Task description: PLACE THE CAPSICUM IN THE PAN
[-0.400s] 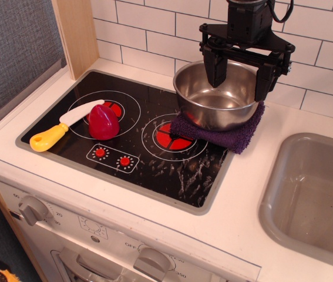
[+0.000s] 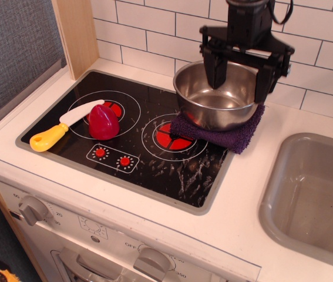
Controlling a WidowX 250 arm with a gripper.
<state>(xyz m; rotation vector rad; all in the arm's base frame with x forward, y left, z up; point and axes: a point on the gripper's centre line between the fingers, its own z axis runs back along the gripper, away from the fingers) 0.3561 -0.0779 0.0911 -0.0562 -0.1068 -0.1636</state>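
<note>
The red capsicum (image 2: 103, 122) sits on the left burner of the black toy stovetop (image 2: 125, 138). The shiny steel pan (image 2: 216, 97) stands on a purple cloth (image 2: 225, 134) at the stove's back right corner. My black gripper (image 2: 241, 79) hangs open and empty right above the pan, its two fingers spread wide over the pan's inside. It is far to the right of the capsicum.
A toy knife (image 2: 60, 128) with a yellow handle and white blade lies just left of the capsicum. A grey sink basin (image 2: 307, 200) is at the right. A tiled wall runs behind and a wooden post (image 2: 75, 35) stands at the back left.
The gripper has stayed at about the same height above the pan. Nothing else has moved.
</note>
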